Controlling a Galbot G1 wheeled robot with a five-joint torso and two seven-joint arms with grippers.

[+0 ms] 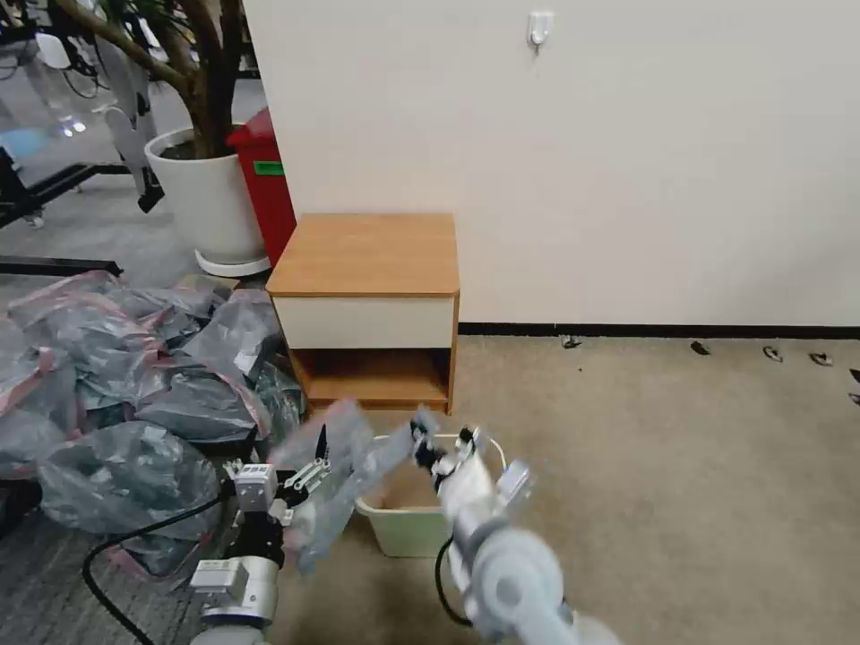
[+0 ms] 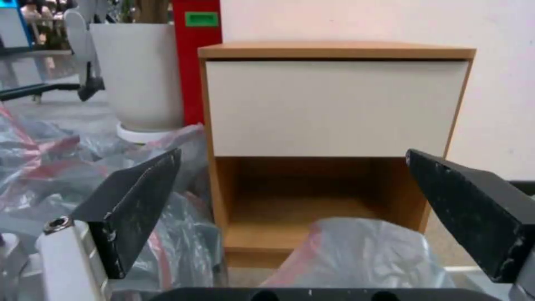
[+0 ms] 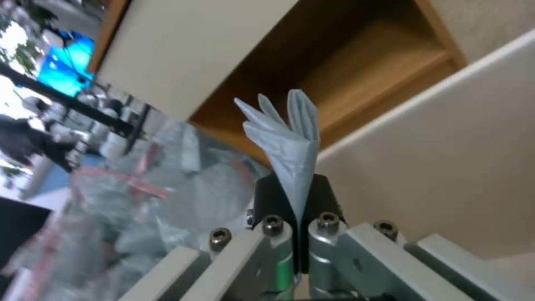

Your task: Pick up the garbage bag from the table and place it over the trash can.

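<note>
Already off the bare desk (image 1: 363,253), the garbage bag (image 1: 345,488) hangs between both arms beside the trash can (image 1: 403,528) (head view). Left wrist view: left claw (image 2: 295,217), jaws apart, bag below. Right wrist view: right claw (image 3: 295,200) clamped on a bag fold; draping over the can remains.

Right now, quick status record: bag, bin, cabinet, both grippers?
garbage bag: off the cabinet, stretched in the air between the two grippers, left of and above the bin
trash can: on carpet in front of the cabinet, unlined
table: top bare
right gripper: fingers shut on a pleated edge of the bag, over the bin
left gripper: fingers wide apart, bag below them
</note>
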